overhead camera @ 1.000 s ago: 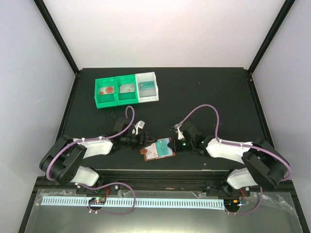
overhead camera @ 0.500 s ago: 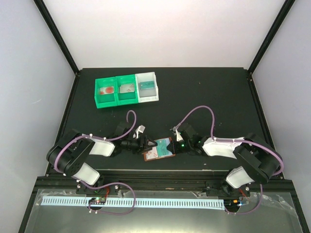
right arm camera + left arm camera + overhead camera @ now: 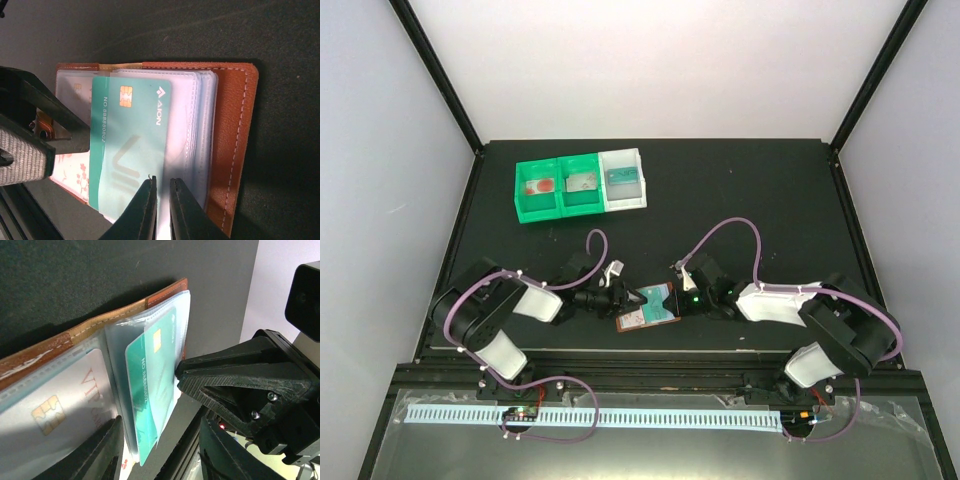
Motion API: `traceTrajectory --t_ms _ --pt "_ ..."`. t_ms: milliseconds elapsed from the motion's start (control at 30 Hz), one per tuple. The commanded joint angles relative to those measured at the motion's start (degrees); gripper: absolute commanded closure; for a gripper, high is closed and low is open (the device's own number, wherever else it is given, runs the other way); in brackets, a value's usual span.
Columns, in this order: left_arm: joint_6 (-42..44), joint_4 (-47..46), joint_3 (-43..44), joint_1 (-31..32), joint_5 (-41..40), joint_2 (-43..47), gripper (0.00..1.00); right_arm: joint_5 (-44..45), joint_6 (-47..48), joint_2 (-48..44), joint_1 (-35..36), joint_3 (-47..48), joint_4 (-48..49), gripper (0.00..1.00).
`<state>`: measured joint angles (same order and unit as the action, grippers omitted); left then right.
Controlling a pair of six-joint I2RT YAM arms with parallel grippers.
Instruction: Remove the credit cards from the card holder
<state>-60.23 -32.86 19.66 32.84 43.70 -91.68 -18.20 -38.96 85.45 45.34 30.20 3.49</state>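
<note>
The brown card holder (image 3: 642,316) lies open near the table's front edge, its clear pocket pages fanned up. A teal credit card (image 3: 130,145) sticks partly out of one clear pocket; it also shows in the left wrist view (image 3: 150,390). A whitish VIP card (image 3: 65,400) with a gold chip sits in another pocket. My left gripper (image 3: 160,455) is open, its fingers either side of the teal card's free edge. My right gripper (image 3: 161,181) is shut on the clear pocket pages beside the teal card. In the top view the left gripper (image 3: 632,298) and the right gripper (image 3: 678,298) flank the holder.
Two green bins (image 3: 555,188) and a white bin (image 3: 623,178), each with a small item inside, stand at the back left. The table's front edge and a rail run just below the holder. The right gripper's black body (image 3: 245,385) is close to my left fingers.
My left gripper has moved right, up to the holder's left side. The right gripper has barely moved and stays at the holder's right edge.
</note>
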Motion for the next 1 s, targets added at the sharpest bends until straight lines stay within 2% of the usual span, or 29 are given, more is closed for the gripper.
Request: traceTrajectory --t_ms 0,300,467,733,833,967 --pt "-0.7 -3.5 1.3 0.9 -0.9 -2.2 0.60 0.9 -0.1 1.2 0.3 -0.3 -1.0 0.91" --pt "-0.7 -4.2 1.2 1.0 -1.1 -2.7 0.90 1.2 0.0 0.9 0.3 -0.6 -0.9 0.92" --pt "-0.5 -4.3 1.2 1.0 -1.0 -2.7 0.97 1.2 0.1 0.9 0.3 -0.6 -0.8 0.92" --pt "-1.6 -6.0 1.1 1.0 -0.2 -3.2 0.98 1.2 -0.1 1.0 0.3 -0.8 -0.5 0.92" --pt "-2.2 -6.5 1.1 1.0 -0.1 -3.3 0.88 1.1 0.0 1.0 0.3 -0.9 -0.4 0.92" --pt "-2.5 -6.9 1.2 1.0 -0.2 -4.0 0.83 1.1 -0.1 1.2 0.4 -0.8 -0.3 0.92"
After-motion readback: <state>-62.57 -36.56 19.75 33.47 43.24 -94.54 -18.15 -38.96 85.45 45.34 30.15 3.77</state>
